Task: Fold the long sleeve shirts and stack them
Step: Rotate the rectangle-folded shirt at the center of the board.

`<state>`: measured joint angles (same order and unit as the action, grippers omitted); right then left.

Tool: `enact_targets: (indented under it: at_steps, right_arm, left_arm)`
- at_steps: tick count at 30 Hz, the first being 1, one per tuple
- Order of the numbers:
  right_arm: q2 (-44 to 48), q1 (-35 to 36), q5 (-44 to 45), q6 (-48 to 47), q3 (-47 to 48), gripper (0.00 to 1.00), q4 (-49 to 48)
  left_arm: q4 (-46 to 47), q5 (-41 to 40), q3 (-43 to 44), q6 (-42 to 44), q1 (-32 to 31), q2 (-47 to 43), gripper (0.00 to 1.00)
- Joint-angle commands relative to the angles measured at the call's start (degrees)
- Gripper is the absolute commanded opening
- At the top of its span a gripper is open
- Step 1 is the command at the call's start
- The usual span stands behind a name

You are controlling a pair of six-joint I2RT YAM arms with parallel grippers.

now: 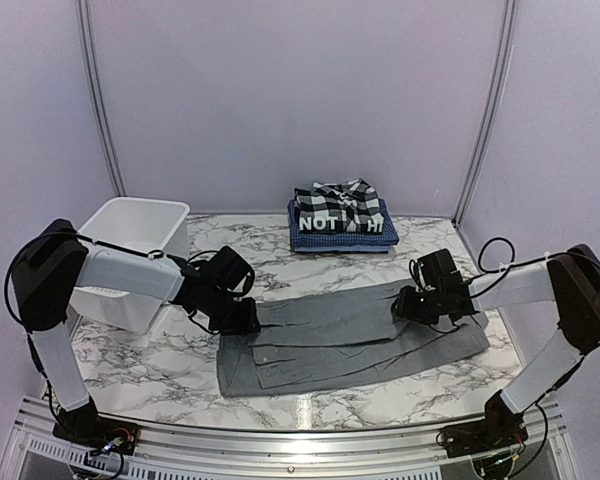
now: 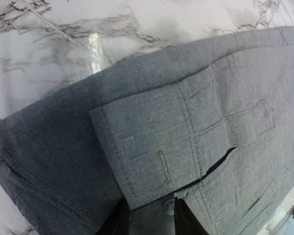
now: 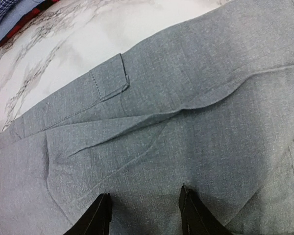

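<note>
left fingers [image 2: 118, 223] stand narrow, straddling a buttoned fold of the grey shirt [image 1: 350, 335]; only the left wrist view shows this. right fingers [image 3: 99, 220] stand apart over flat cloth, holding nothing. only the top view shows the shirt spread mid-frame on the bench [image 1: 160, 360], with the folded shirt stack [image 1: 342, 225] at upper centre.

grey shirt [image 1: 350, 340] is plain, plaid shirt [image 1: 345, 198] black-and-white, checked shirt [image 1: 340, 241] seemingly blue, tub [image 1: 140, 204] white.
</note>
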<state>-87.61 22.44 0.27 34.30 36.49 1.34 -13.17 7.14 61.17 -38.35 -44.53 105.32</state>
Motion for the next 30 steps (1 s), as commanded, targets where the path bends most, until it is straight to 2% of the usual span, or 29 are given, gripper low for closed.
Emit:
enact_targets:
  at_steps: [1, 6, 11, 18, 21, 24, 30]
  right_arm:
    - [-5.09, -2.84, 0.73, -6.77, 6.39, 0.49, 6.42]
    - [-4.05, -2.53, 3.17, -9.55, 13.2, 0.49, 13.26]
    - [1.22, 2.5, 4.63, -6.82, 13.69, 0.48, 16.67]
    - [2.56, 6.92, 1.94, 2.07, 5.49, 0.25, 10.56]
    - [2.58, 5.41, 3.39, 5.15, 1.06, 0.23, 7.18]
    - [2.2, 1.88, 0.88, 6.58, -2.79, 0.22, 3.55]
    - [4.81, 1.08, 1.22, 6.09, -2.5, 0.25, 6.32]
  left_arm:
    - [1.84, -5.06, -4.27, -10.1, -4.63, -1.27, 0.33]
    - [6.29, -6.78, -7.69, -16.09, -8.83, -5.3, 0.31]
    - [5.34, -8.82, -8.2, -15.5, -9.87, -7.98, 0.31]
    - [-0.09, -11.56, -6.32, -9.55, -9.1, -12.76, 0.31]
    - [-1.61, -11.61, -5.31, -7.06, -7.94, -13.36, 0.31]
    - [-1.77, -10.46, -4.8, -5.3, -6.58, -13.34, 0.3]
    - [-2.1, -10.22, -4.09, -3.09, -5.12, -13.08, 0.3]
